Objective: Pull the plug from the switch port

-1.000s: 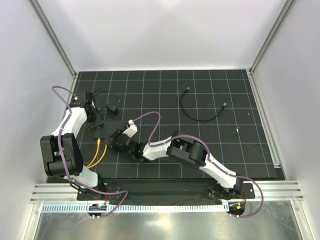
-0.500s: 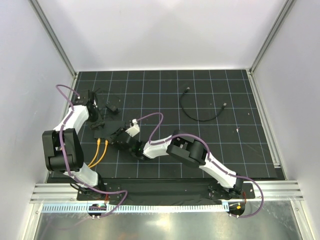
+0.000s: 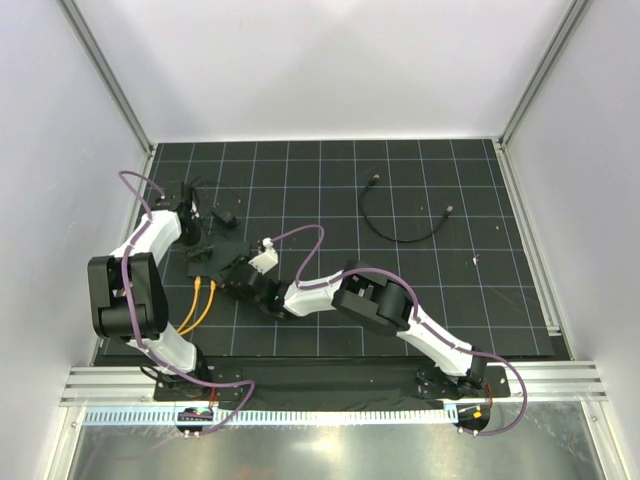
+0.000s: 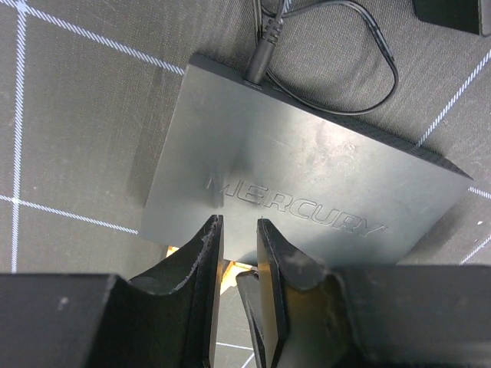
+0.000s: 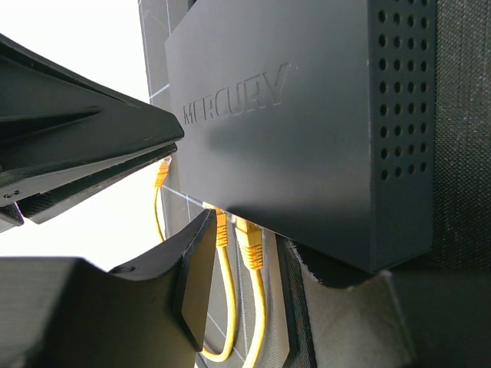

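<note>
Seen from above, the switch [image 3: 228, 251] at the bench's [image 3: 420, 290] 9 o'clock is mostly hidden under both arms. The left end effector [image 4: 239, 224] has its fingers nearly together at the port edge, and whether it grasps anything is unclear. The right end effector [image 5: 247, 234] is released, straddling two yellow plugs [image 5: 252, 247]. A loose black cable [image 3: 400, 233] lies at 1 o'clock.

A robotics lab test cell — plain white panel walls [image 3: 320, 70], aluminium frame rails [image 3: 560, 382], black gridded mat [image 3: 480, 190].
</note>
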You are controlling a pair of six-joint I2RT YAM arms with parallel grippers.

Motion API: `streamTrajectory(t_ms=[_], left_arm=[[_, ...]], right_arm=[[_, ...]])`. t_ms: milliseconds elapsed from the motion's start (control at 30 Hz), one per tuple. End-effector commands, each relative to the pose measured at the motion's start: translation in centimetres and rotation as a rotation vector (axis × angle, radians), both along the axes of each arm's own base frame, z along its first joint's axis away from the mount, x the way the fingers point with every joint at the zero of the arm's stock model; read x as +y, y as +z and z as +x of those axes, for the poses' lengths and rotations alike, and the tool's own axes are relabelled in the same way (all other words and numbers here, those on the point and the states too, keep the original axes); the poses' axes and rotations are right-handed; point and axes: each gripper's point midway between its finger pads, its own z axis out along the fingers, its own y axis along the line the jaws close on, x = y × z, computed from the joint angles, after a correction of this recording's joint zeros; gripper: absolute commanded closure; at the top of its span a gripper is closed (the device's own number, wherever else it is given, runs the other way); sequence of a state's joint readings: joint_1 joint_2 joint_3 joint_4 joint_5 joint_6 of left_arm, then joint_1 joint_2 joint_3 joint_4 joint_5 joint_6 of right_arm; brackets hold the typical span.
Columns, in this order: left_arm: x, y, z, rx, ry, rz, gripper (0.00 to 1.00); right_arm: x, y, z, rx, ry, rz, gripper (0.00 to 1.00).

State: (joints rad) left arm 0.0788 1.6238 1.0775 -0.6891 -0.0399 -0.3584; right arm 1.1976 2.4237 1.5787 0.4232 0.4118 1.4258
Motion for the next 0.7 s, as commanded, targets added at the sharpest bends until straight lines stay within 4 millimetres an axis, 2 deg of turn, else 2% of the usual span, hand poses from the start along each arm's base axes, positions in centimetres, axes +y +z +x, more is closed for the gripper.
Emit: streamTrajectory(t_ms=[0, 667], left_arm=[[-0.4, -0.1, 0.2, -0.011, -0.021, -0.004, 0.72], [-0.8, -0.4, -0.6, 0.002, -0.034, -0.007, 0.75]], right_arm=[[-0.9, -1.8, 0.4, -0.021, -0.023, -0.098, 0.6], [-0.2, -2.8, 0.3, 0.029, -0.017, -0.124, 0.62]])
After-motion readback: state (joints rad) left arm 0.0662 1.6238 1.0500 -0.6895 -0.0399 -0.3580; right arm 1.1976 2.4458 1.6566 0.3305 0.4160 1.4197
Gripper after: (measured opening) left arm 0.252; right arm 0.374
